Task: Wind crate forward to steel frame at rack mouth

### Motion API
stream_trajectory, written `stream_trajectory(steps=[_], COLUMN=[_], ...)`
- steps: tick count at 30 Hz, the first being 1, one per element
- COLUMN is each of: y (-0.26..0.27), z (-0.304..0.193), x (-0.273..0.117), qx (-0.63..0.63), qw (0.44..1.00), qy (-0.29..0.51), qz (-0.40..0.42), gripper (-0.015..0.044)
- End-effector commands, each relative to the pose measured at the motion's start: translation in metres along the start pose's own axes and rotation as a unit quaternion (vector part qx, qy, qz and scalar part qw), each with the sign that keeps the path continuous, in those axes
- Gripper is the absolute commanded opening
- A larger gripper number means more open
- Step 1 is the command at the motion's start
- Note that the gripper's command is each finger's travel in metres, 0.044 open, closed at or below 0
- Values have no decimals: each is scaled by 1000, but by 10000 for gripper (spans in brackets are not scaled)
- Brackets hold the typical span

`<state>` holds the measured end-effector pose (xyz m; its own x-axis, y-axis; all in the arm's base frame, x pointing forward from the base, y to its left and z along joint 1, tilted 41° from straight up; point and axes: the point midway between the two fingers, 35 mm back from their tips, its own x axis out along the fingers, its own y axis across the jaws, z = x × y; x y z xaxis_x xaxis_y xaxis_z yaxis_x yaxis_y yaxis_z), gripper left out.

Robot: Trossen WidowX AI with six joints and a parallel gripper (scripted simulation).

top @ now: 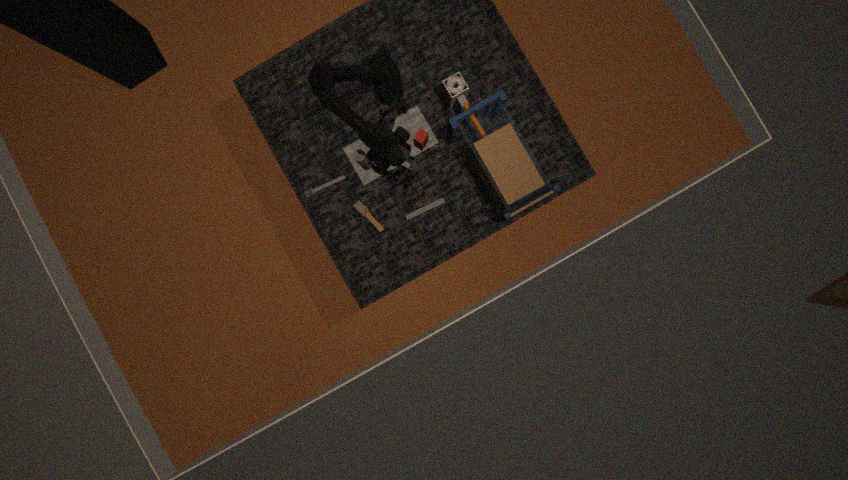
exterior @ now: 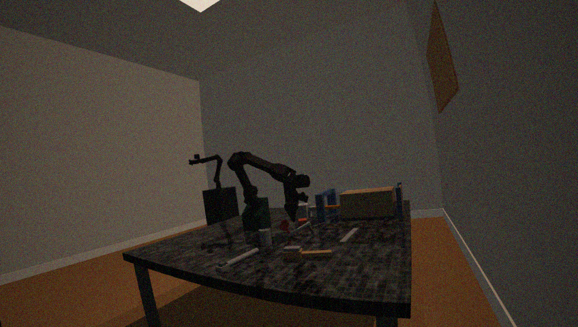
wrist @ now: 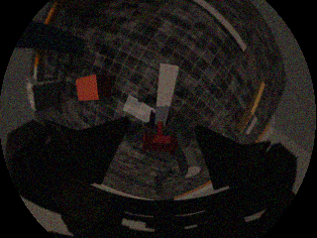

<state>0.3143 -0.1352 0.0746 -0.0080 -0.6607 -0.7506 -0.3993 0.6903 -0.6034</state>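
The tan crate [top: 509, 163] [exterior: 367, 204] sits flat inside the blue-framed cubby, with a gap between its front and the mouth frame [top: 477, 107]. An orange strap [top: 477, 124] runs from it towards the white-topped winch [top: 455, 85]. My gripper [exterior: 292, 219] [wrist: 162, 123] is open and points down low over the bench, around the red-knobbed handle. The handle's red knob [exterior: 285, 225] [wrist: 159, 141] shows between and below the fingers in the wrist view, beside a pale bar [wrist: 166, 86]. The arm mostly hides the handle in the top view. The key end cannot be made out.
A red block [top: 420, 137] [exterior: 302, 219] [wrist: 87, 87] and a pale block [wrist: 139, 109] lie near the gripper. A grey cylinder [exterior: 264, 237] [wrist: 192, 171] stands close by. A wooden-handled tool [top: 370, 217] [exterior: 316, 252] and two pale bars [top: 425, 209] [top: 326, 184] lie further off.
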Motion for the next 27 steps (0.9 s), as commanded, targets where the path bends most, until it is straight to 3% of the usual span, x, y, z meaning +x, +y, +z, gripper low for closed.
stream_trajectory(steps=[1,27], y=[-1,-1], z=[-1,-2], x=[32,69], qx=[-3,-3], qw=[1000,1000], qy=[7,7], qz=[0,0], gripper=[440,440])
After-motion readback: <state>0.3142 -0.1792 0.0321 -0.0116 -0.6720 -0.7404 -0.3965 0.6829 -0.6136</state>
